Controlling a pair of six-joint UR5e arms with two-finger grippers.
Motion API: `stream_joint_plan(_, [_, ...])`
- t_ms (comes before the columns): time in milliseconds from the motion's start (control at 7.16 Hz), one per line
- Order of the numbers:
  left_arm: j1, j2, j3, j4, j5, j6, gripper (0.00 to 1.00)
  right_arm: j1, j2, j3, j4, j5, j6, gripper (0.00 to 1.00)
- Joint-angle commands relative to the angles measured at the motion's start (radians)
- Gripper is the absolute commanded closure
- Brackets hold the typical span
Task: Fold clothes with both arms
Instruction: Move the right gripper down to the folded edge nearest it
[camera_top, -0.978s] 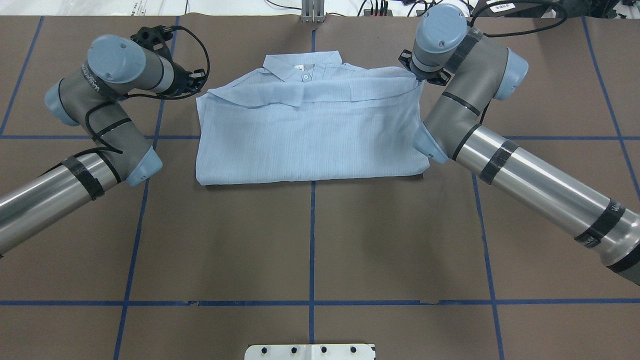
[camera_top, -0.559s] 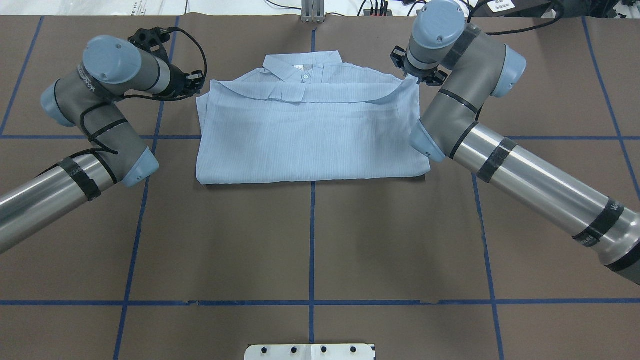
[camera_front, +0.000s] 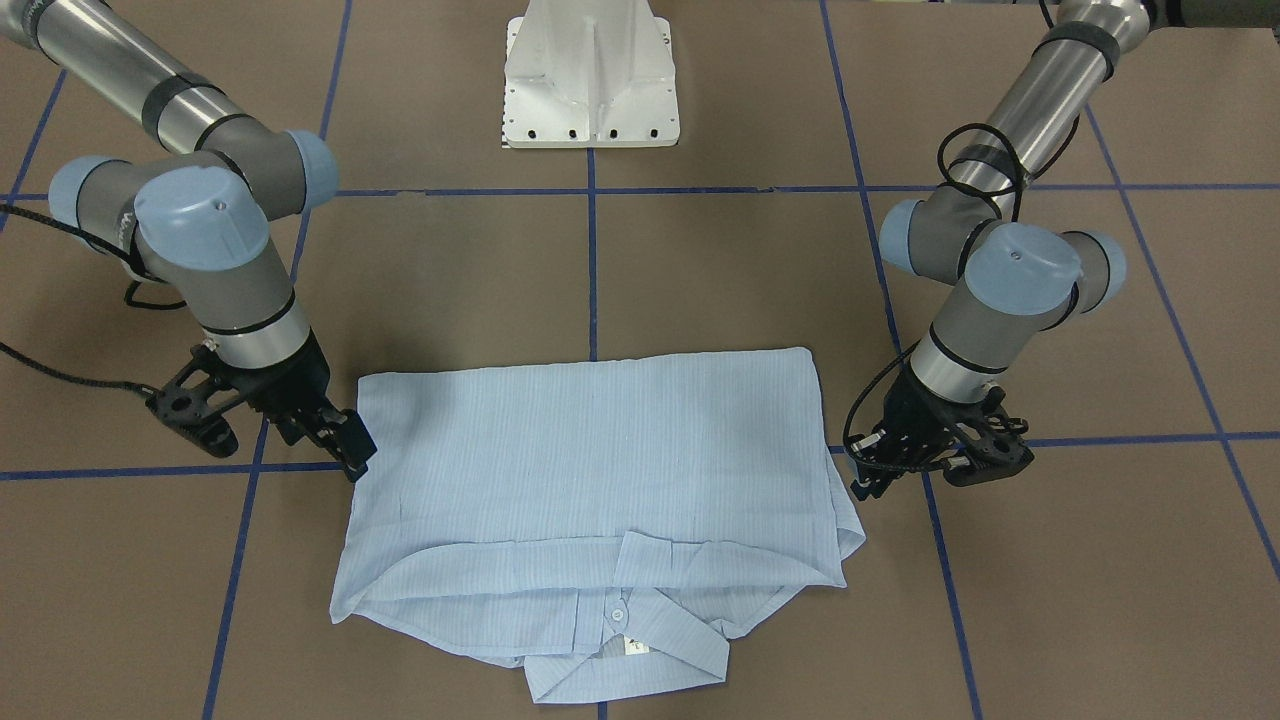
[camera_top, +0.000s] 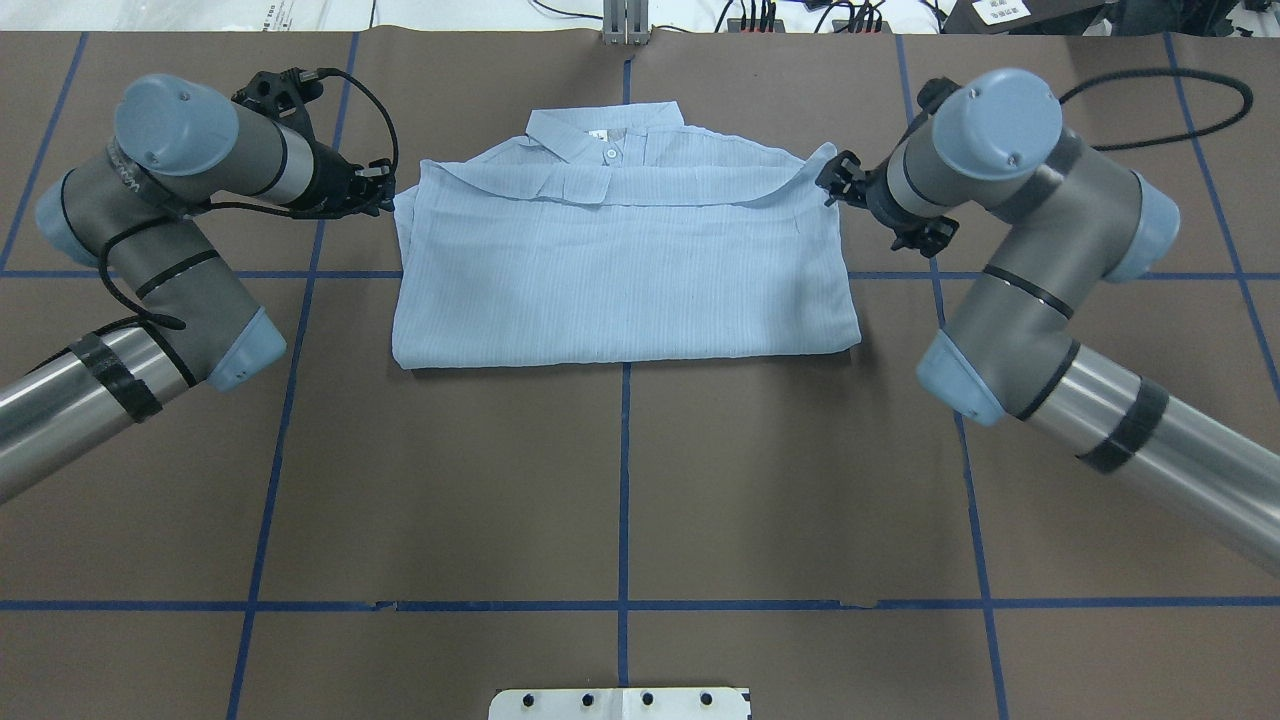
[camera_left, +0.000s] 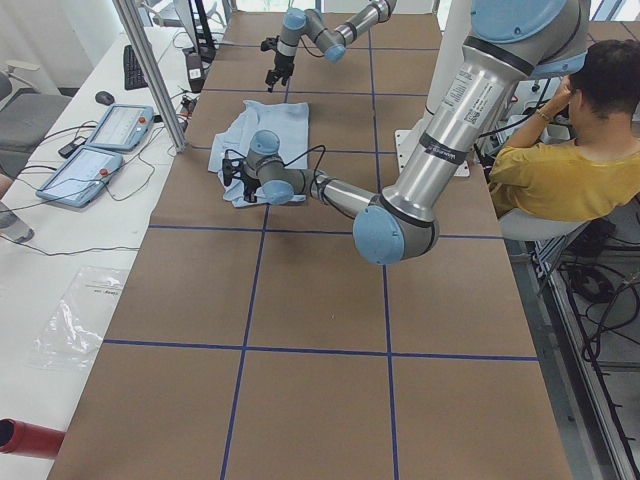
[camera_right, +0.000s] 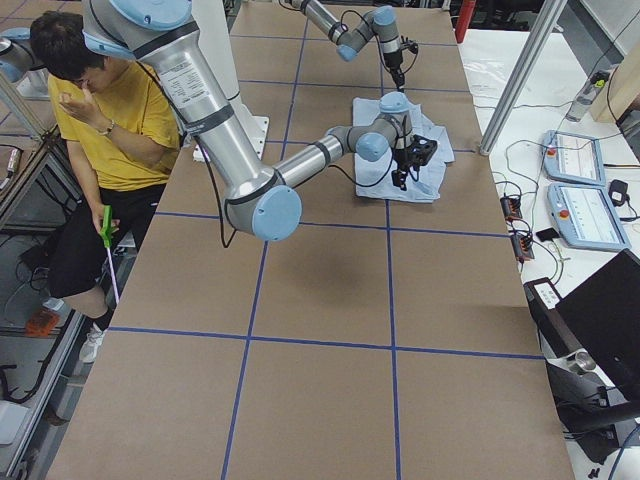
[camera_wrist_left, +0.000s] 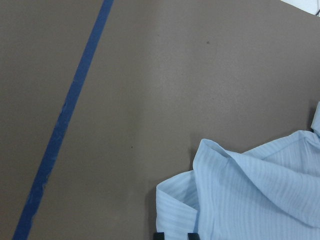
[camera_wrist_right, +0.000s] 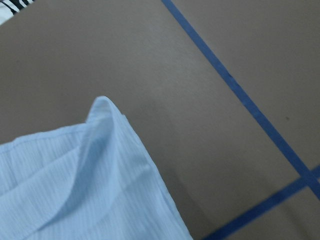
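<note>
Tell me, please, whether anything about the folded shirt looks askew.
Slightly, yes. The shirt is folded, but its folded-over edge sags in a curve below the collar rather than lying straight, and the corner beside the right pincer sticks out, creased.

light blue shirt (camera_top: 620, 270) folded flat, collar showing; left arm (camera_top: 180, 285), right arm (camera_top: 1040, 290) flanking it

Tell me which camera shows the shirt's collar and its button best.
The front-facing view: the collar lies nearest that camera, its button and label clear. Overhead shows them smaller, at the far edge. Side views show only a blue heap; wrist views, just shirt corners.
</note>
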Motion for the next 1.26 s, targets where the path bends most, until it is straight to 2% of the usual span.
stream_joint_plan(0, [0.001, 0.009, -0.006, 0.0, 0.002, 0.002, 0.71, -0.078, -0.083, 0.061, 0.023, -0.003, 0.155, 0.05])
stream_joint_plan(280, [0.001, 0.014, -0.007, 0.0, 0.003, 0.0, 0.71, -0.106, -0.091, 0.051, 0.073, -0.023, 0.171, 0.28])
stream_joint_plan(559, [0.001, 0.014, -0.006, 0.0, 0.003, -0.002, 0.71, -0.121, -0.096, 0.048, 0.074, -0.038, 0.171, 0.39])
stream_joint_plan(839, [0.0, 0.014, -0.006, 0.0, 0.003, -0.006, 0.71, -0.127, -0.112, 0.048, 0.077, -0.037, 0.171, 0.44])
stream_joint_plan(978, [0.0, 0.015, -0.009, 0.0, 0.003, -0.009, 0.71, -0.129, -0.114, 0.049, 0.077, -0.037, 0.171, 0.49])
stream_joint_plan(1118, [0.0, 0.015, -0.017, 0.0, 0.002, -0.009, 0.71, -0.129, -0.116, 0.052, 0.077, -0.037, 0.173, 0.73])
